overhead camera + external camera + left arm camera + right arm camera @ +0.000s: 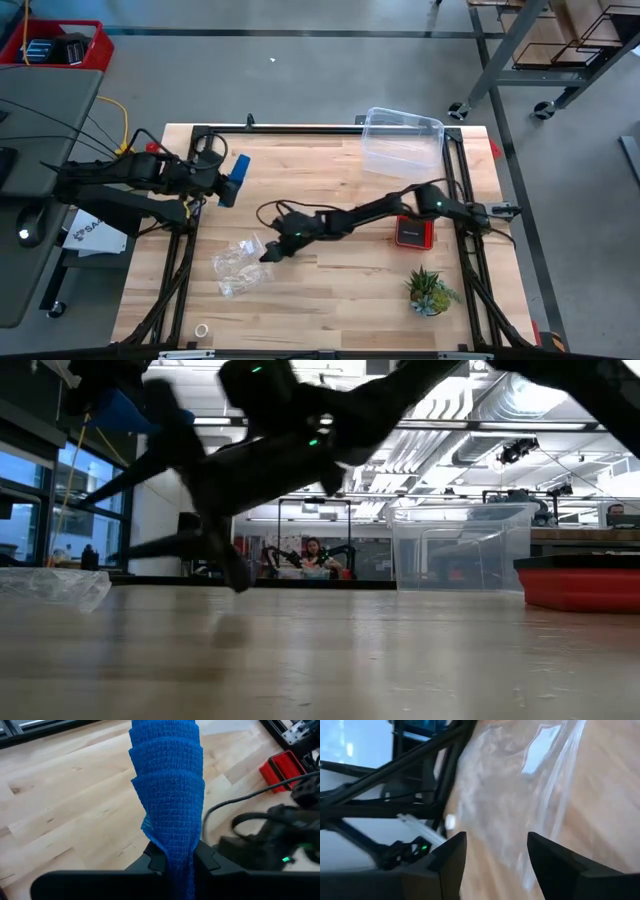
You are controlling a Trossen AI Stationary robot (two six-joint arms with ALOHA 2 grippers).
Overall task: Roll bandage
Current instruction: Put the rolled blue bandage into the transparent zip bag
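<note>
The left tool (172, 862) is clenched on the bright blue soft fabric bandage (167, 795), lifted over the worktop's (330, 290) ten o'clock area, likely for rolling. The right tool (495, 852), released, hovers by the crinkled clear plastic bag (240, 265) at seven o'clock.

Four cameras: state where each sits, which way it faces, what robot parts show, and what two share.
High: overhead, straight down; both arms, left gripper holding the bandage.
Low: table height, level across; arms overhead, clear box.
Left wrist: past its fingers clamping the bandage.
Right wrist: open right gripper over the plastic bag.
Shared: bandage in high and left wrist views.
</note>
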